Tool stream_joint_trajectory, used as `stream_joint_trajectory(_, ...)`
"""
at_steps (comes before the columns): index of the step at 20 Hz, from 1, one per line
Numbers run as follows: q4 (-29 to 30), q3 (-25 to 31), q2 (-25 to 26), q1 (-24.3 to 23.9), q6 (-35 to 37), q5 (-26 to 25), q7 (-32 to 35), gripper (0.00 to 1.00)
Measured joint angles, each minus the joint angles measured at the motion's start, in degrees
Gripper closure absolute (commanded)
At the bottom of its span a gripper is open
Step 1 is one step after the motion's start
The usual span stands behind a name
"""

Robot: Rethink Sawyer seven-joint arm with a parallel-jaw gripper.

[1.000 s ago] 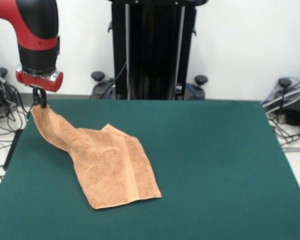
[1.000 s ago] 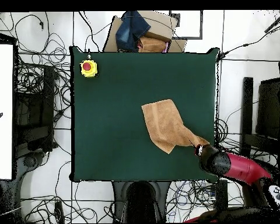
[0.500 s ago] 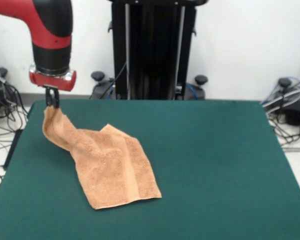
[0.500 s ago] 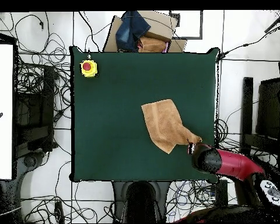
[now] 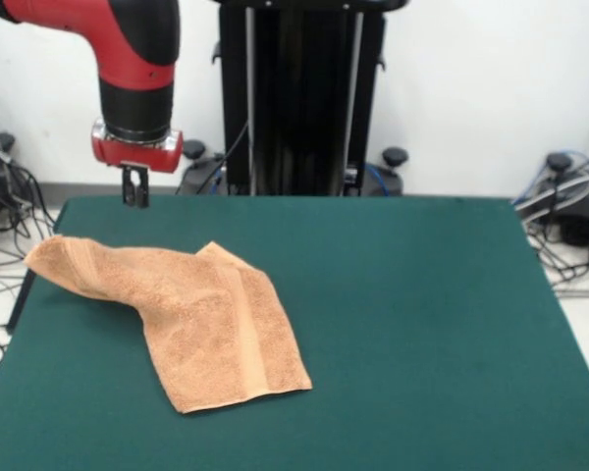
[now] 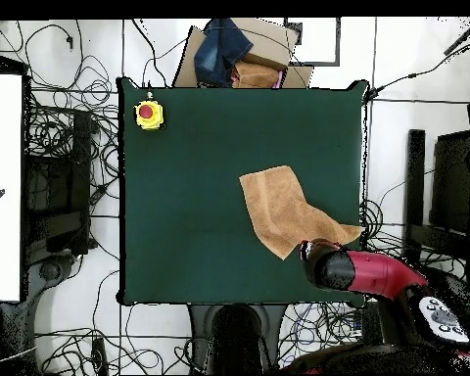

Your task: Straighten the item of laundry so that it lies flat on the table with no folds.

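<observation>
Towel: the item of laundry [image 5: 191, 319] lies folded on the table [image 5: 422, 334], one corner reaching its edge.
My gripper [image 5: 134, 199]: empty above it, fingers near together.
Handling: soft, light (limp); I'd pinch a hemmed corner.

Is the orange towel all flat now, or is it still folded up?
Still folded. The towel has a layer doubled over its middle, and one corner stretches out toward the table edge.

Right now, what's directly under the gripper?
In the front view the gripper hangs above bare green table, apart from the towel. In the overhead view the arm covers that spot, so contact below can't be checked there.
</observation>
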Motion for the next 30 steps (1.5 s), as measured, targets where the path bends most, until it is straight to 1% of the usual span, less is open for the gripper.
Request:
stream_joint_trajectory(8,0.04,0.07,0.01,-1.78,-1.56,-0.52,0.00,1.00)
stream_joint_trajectory(17,0.04,0.05,0.00,-1.75,-2.13,-0.52,0.00,1.00)
stream_joint_trajectory(23,0.04,-0.78,-0.01,-0.50,-5.92,-0.52,0.00,1.00)
stream_joint_trajectory(30,0.90,-3.31,-0.18,3.73,-11.12,-0.51,0.00,1.00)
